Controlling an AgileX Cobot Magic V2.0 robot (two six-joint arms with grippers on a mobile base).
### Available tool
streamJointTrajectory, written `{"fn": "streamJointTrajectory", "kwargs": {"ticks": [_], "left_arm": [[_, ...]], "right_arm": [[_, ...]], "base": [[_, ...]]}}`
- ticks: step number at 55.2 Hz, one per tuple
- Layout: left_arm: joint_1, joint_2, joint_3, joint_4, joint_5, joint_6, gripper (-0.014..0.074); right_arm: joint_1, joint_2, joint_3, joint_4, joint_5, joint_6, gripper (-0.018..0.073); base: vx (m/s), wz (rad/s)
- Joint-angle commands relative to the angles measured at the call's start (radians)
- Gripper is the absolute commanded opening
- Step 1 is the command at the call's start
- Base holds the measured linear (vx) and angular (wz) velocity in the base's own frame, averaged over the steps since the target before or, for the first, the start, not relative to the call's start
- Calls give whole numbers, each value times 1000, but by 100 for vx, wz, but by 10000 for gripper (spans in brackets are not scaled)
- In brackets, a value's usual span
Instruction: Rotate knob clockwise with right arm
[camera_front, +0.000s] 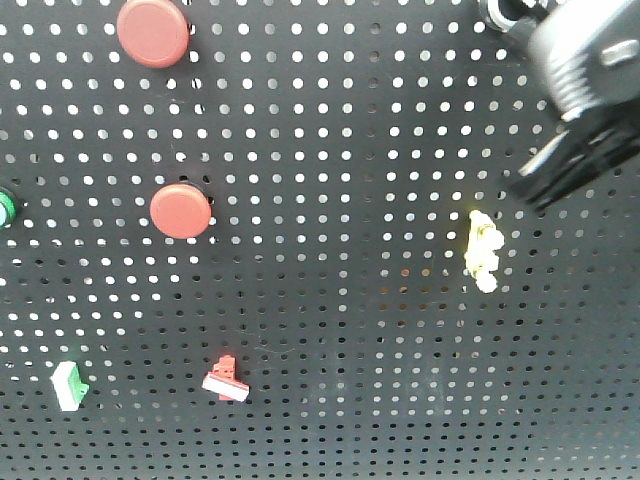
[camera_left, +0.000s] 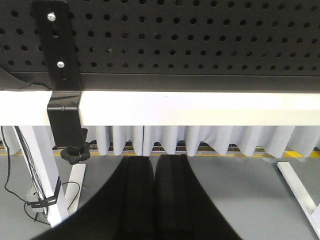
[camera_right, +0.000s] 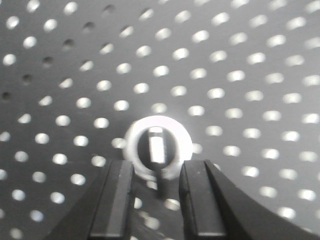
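Note:
The knob (camera_right: 157, 146) is black with a white bar on its face and a white ring around it, mounted on the black pegboard (camera_front: 350, 150). In the right wrist view my right gripper (camera_right: 156, 169) is open, its two fingers standing either side of the knob's lower edge, with a gap to each. In the front view the right gripper (camera_front: 560, 175) is at the top right and partly hides the knob. My left gripper (camera_left: 154, 162) is shut and empty, low below the table edge.
Two red buttons (camera_front: 152, 32) (camera_front: 181, 211), a green button (camera_front: 5, 208), a yellow switch (camera_front: 484, 250), a red-and-white switch (camera_front: 227, 380) and a green-and-white switch (camera_front: 69, 386) sit on the pegboard. A black clamp bracket (camera_left: 62, 75) grips the white table edge (camera_left: 200, 107).

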Motion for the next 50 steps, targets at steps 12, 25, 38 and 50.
{"fn": "streamJointTrajectory", "kwargs": {"ticks": [12,25,38,50], "left_arm": [[2,-10,10,-6,-79,-5,-6],[2,-10,10,-6,-79,-5,-6],[2,-10,10,-6,-79,-5,-6],[2,-10,10,-6,-79,-5,-6]], "right_arm": [[-7,-13,-32,-44,-8,70,46],[-7,-7,-32,-36,-7,179,-13],[-7,-2,-32,21,-14,587,-11],[-7,-2,-36,2,-23,1077,-9]], "base": [[0,0],[0,0],[0,0],[0,0]]}}
